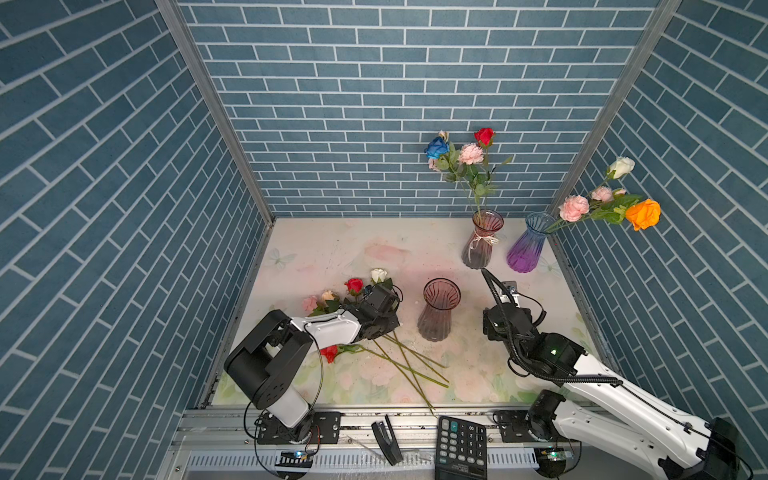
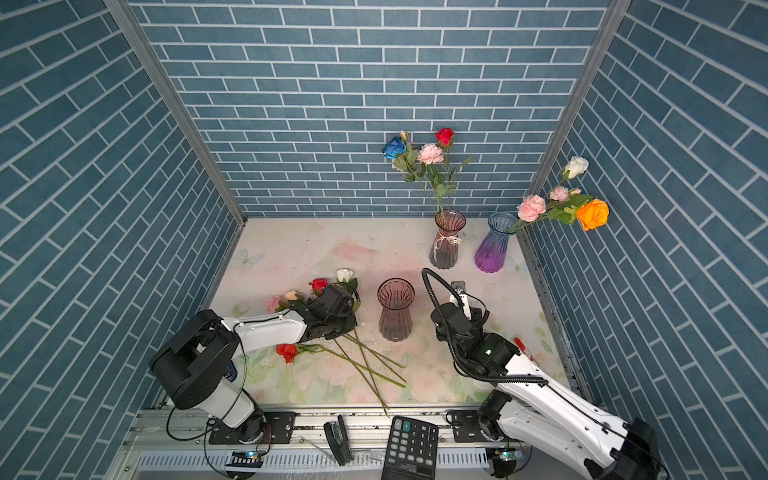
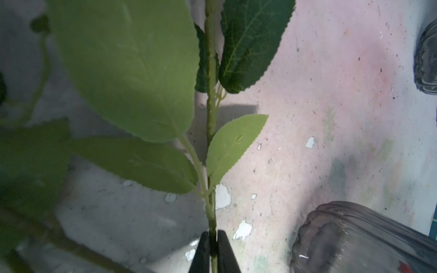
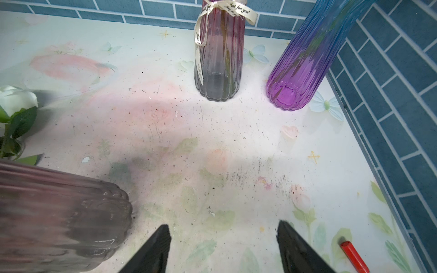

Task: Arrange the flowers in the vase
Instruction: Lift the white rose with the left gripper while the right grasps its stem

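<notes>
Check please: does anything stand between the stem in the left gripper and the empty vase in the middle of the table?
Nothing visible does. The left gripper is shut on the stem, and only bare table lies between it and the empty vase. The open right gripper is on the vase's far side.

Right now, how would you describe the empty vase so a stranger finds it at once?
On the floral table, look at the middle, right of the loose flowers. A smoky pink ribbed glass vase stands there alone. Unlike the ribboned vase and the purple vase by the back wall, it is empty.
</notes>
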Motion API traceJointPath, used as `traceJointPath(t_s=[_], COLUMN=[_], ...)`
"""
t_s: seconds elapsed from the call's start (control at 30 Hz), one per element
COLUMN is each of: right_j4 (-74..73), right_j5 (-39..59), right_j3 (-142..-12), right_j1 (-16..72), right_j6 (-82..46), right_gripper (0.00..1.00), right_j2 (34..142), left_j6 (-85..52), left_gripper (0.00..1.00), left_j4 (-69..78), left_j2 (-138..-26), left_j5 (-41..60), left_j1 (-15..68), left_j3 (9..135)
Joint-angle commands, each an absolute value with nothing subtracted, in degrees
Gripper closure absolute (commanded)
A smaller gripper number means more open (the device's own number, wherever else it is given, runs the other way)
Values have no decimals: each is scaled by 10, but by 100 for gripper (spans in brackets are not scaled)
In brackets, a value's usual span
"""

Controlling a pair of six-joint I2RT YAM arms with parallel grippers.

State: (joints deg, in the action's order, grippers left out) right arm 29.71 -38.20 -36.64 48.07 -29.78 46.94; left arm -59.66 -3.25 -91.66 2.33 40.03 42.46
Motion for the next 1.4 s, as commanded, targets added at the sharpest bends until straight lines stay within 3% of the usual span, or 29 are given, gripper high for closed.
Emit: traceJointPath(t_s=[0.0,0.2,0.5,0.9,1.17,1.37], right_j4=[309,308,311,307,183,207], right_j5=[-394,-394,-397,-336,-124,144], right_j3=[-362,-359,-359,-382,-404,-524], right_j1=[479,479,479,479,479,481], right_j6=[-319,-320,-319,-265,-211,-196], right_gripper=[28,29,31,32,39,45], right_j2=[455,448,441,386,266,391], left_j6=[-599,-600,-615,-504,-366,-361], left_gripper=[90,100,100,100,100,100], left_j4=[-36,-32,137,-24,-99,-20], left_j2=[-914,-908,-826,-596,-467,-458], left_j5=[24,21,86,93,170,298], left_j1=[397,397,373,370,370,376], left_j3=[418,413,324,376,467,485])
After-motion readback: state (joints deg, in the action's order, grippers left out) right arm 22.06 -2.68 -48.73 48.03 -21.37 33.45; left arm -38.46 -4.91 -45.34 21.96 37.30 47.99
